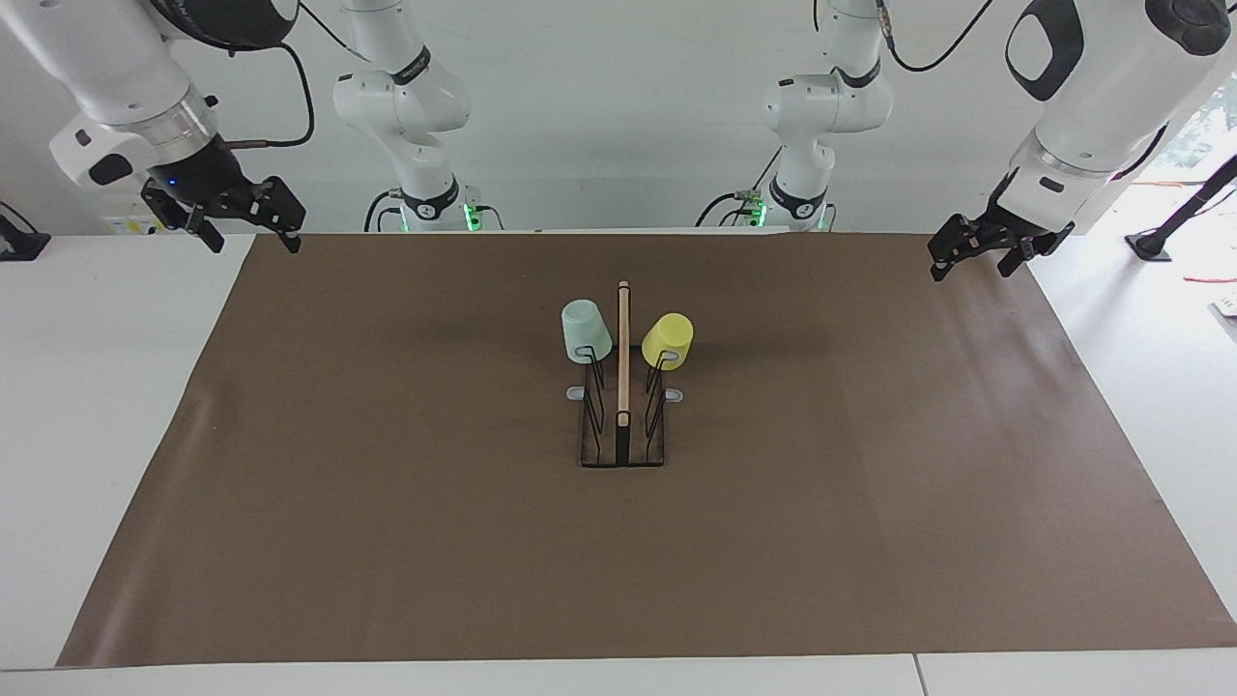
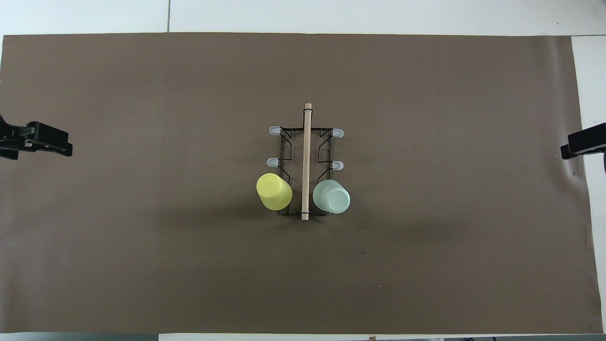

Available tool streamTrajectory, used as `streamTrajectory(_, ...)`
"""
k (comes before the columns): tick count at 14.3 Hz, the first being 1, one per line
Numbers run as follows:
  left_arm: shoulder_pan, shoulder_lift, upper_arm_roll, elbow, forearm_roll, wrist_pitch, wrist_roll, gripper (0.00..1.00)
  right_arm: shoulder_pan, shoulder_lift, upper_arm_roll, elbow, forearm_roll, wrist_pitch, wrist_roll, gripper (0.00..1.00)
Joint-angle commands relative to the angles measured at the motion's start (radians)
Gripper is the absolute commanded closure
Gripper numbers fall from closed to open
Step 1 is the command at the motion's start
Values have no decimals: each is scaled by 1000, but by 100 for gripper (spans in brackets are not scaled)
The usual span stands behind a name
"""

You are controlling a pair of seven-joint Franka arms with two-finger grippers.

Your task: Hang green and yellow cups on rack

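Green cup (image 1: 586, 331) and yellow cup (image 1: 668, 340) hang upside-down on rack (image 1: 623, 425); both pincers gape, empty.

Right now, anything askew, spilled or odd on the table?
Nothing stands out. The green cup and yellow cup hang upside down on the rack, on the two prongs nearest the robots. The yellow one tilts slightly outward. Both hands are clear at the table's ends.

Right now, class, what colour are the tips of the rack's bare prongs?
Grey, on the black wire rack; clearest in the overhead view.
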Motion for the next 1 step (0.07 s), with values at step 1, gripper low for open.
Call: streamTrajectory(1, 3, -14, -1, -15, 16, -4, 7, 0, -7, -1, 4, 3, 17, 12, 11, 0)
